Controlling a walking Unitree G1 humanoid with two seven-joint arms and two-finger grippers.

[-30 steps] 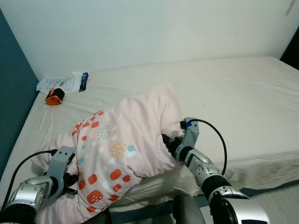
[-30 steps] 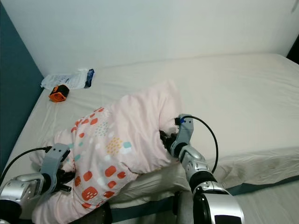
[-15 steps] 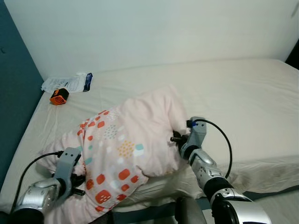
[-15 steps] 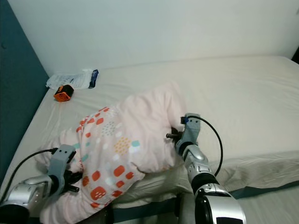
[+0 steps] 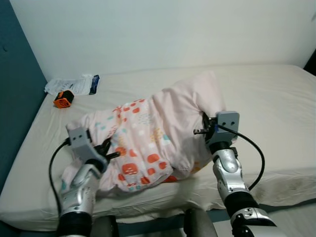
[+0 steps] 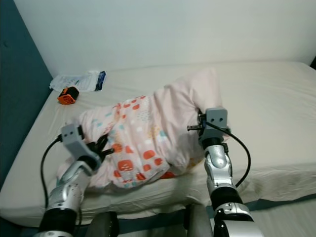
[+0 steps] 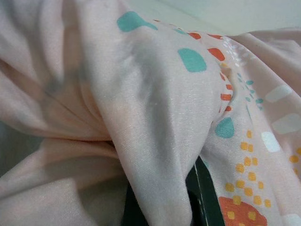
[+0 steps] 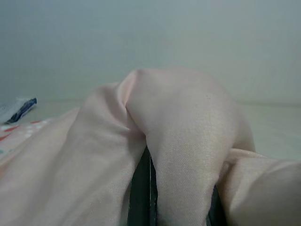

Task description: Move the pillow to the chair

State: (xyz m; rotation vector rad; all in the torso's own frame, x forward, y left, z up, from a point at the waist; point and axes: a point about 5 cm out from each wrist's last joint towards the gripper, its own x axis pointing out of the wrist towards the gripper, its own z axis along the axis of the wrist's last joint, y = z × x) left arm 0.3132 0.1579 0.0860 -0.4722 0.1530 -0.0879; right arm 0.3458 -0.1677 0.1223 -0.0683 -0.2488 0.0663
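the pillow (image 5: 158,143) sits in the middle of the frame in the head views, a big pale pink thing with orange, teal and white patches on its lower half. it is held up between the two arms over the near part of the bed (image 5: 266,94), its lower edge sagging down towards the sheet. the bed's cream sheet spreads across most of the frame, with a white wall behind it and a teal wall down the left edge.

the left gripper (image 5: 106,148) is at the lower left of the pillow, black fingers pushed into the patterned cloth; in the left wrist view a fold of that cloth (image 7: 155,141) runs down between the two dark fingers (image 7: 207,197), so it is pinching the pillow. the right gripper (image 5: 203,129) is right of centre, at the plain pink end. in the right wrist view a bulge of pink fabric (image 8: 183,141) stands between its fingers (image 8: 140,197), gripped the same way.

up in the upper left of the frame, near the corner of the bed, lies a small orange and black object (image 5: 61,100), just beside a white plastic packet (image 5: 73,85) with a dark blue edge.
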